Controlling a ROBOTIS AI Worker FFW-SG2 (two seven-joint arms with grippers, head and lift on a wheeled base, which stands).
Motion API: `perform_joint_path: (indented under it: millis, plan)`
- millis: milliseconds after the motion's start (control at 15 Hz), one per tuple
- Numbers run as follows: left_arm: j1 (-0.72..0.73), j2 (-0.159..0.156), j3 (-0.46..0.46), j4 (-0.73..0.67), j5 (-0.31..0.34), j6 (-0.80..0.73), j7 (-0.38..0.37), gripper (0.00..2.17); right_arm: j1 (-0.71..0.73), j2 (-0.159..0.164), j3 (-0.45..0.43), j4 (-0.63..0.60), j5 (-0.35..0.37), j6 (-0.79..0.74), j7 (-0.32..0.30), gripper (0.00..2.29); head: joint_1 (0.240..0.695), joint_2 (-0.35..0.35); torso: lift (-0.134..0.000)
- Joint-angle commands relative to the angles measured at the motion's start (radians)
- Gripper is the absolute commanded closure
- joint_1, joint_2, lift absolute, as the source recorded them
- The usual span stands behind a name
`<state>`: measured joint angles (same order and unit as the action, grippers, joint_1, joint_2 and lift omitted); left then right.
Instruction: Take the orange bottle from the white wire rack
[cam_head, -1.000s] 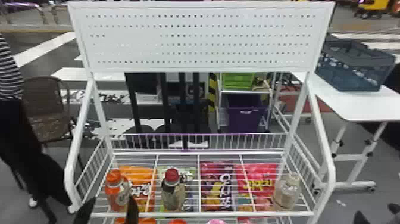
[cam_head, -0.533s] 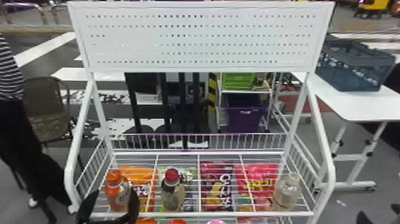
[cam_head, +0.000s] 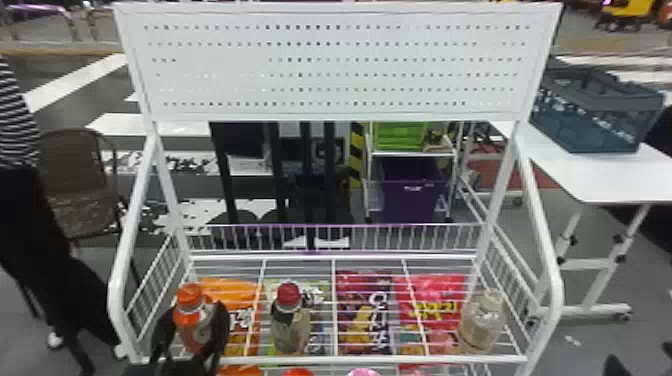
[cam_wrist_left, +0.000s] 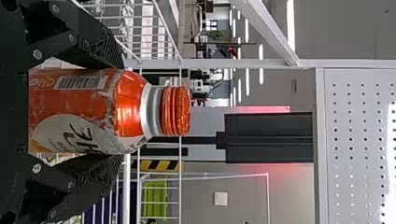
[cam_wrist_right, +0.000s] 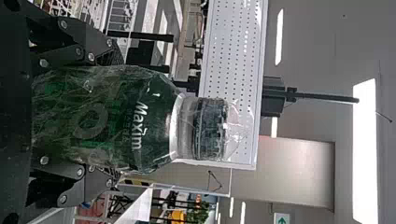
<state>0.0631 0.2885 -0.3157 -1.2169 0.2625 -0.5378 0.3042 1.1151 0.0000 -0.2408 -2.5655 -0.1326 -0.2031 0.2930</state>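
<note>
Orange bottle (cam_head: 192, 327) stands upright near the front left corner of the white wire rack (cam_head: 375, 359), the left pincer (cam_wrist_left: 117, 112) clamped on both its sides, so reaching and grasping look done, while lifting it and drawing it clear seem to remain.
</note>
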Motion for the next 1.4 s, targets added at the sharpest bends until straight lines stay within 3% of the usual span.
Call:
perform_joint_path:
  millis: [0, 267, 733, 1133, 1333]
  plan:
    - [0.017, 0.005, 0.004, -0.041, 0.000, 0.025, 0.006, 1.79, -0.004, 0.001, 0.001, 0.001, -0.002, 0.003, 0.000, 0.60, 0.499, 0.000, 0.000]
    - [0.089, 0.026, 0.015, -0.253, -0.012, 0.227, 0.009, 1.80, -0.015, 0.001, 0.006, 0.002, -0.002, 0.012, 0.000, 0.60, 0.499, 0.000, 0.000]
    - [0.297, 0.090, 0.161, -0.872, -0.008, 0.755, 0.036, 1.80, -0.041, 0.001, 0.011, 0.018, -0.002, 0.025, 0.000, 0.60, 0.499, 0.000, 0.000]
    - [0.508, 0.092, 0.253, -1.239, -0.012, 0.875, 0.042, 1.79, -0.054, 0.001, 0.012, 0.024, -0.006, 0.031, 0.000, 0.60, 0.499, 0.000, 0.000]
    - [0.616, 0.081, 0.285, -1.314, -0.034, 0.850, 0.046, 1.79, -0.055, 0.001, 0.012, 0.031, -0.015, 0.031, 0.000, 0.60, 0.499, 0.000, 0.000]
